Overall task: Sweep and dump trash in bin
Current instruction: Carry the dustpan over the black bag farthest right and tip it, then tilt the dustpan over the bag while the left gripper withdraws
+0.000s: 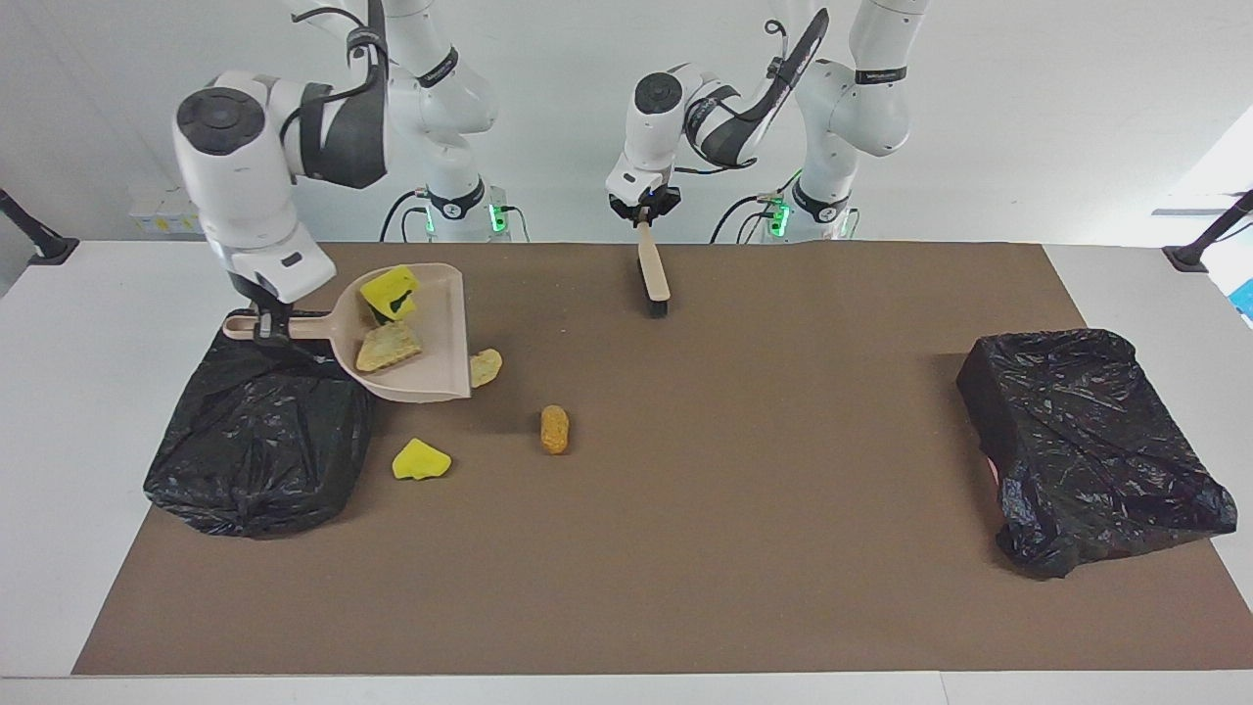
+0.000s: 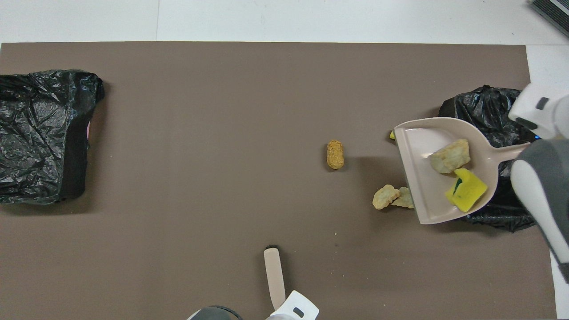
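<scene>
Dump step: right gripper [image 1: 264,328] clamped on dustpan [image 1: 431,343] handle, raised over bin [image 1: 255,450] at right arm's end with two chunks [image 1: 389,345] aboard, next tip them in; left gripper [image 1: 643,217] clamped on brush [image 1: 653,274], waiting near robots; four chunks [image 1: 554,429] remain on mat.

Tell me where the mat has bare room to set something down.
Free: the wide stretch between the orange-brown oval and the bin at the left arm's end. Crowded: beside the other bin, where chunks lie under the raised dustpan.
</scene>
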`<move>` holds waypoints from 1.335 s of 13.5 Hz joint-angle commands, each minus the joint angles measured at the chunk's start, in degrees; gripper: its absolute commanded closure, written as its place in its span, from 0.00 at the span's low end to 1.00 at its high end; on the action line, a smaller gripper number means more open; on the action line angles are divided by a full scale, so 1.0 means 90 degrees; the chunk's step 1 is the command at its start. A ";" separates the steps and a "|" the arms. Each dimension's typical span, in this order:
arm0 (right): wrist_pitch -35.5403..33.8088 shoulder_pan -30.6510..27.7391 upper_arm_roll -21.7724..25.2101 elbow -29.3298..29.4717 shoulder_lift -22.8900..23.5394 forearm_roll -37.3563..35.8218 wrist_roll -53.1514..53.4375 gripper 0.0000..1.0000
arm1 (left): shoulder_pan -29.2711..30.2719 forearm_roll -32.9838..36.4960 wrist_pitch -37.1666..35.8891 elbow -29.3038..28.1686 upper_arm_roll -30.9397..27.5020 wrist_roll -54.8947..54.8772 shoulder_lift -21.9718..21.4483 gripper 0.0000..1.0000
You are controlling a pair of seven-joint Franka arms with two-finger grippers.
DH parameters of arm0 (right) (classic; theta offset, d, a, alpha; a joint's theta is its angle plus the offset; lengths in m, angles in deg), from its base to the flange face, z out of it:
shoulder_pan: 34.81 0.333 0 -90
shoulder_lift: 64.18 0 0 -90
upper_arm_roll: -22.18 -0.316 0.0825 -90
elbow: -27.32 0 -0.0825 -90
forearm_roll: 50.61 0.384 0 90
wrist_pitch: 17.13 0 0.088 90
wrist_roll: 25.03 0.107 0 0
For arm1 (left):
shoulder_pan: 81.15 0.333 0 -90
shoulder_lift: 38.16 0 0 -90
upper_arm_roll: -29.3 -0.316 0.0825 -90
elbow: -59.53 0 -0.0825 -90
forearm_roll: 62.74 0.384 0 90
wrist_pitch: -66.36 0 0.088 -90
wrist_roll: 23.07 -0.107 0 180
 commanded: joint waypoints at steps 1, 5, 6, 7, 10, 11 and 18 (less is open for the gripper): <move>0.0195 -0.0553 -0.0046 0.0045 -0.0025 0.0005 -0.0142 1.00 | -0.0150 0.0115 0.0160 -0.0043 -0.0103 0.0082 0.0024 1.00; 0.0937 -0.0897 -0.0017 0.0006 -0.0006 -0.0950 -0.0054 1.00 | -0.0053 0.0115 0.0150 0.0006 -0.0103 0.0043 0.0073 0.45; 0.0987 -0.0878 -0.0027 -0.0013 -0.0015 -0.1388 -0.0045 1.00 | -0.0053 0.0115 0.0140 0.0015 -0.0103 0.0043 0.0092 0.36; 0.0978 -0.0858 -0.0027 -0.0043 -0.0025 -0.1770 0.0033 1.00 | -0.0053 0.0115 0.0140 0.0025 -0.0103 0.0033 0.0102 0.22; 0.1007 -0.0799 -0.0036 -0.0383 -0.0230 -0.2815 0.0937 1.00 | 0.0180 0.0144 0.0053 0.0258 -0.0113 -0.0015 0.0102 0.00; 0.1055 -0.0799 -0.0027 -0.0549 -0.0356 -0.3070 0.1580 1.00 | 0.0356 0.0144 0.0013 0.0366 -0.0122 -0.0122 0.0093 0.00; 0.1427 -0.0858 -0.0027 -0.1264 -0.0826 -0.3834 0.2807 1.00 | 0.1898 0.0886 -0.0572 0.1128 -0.0132 -0.1068 0.0171 0.00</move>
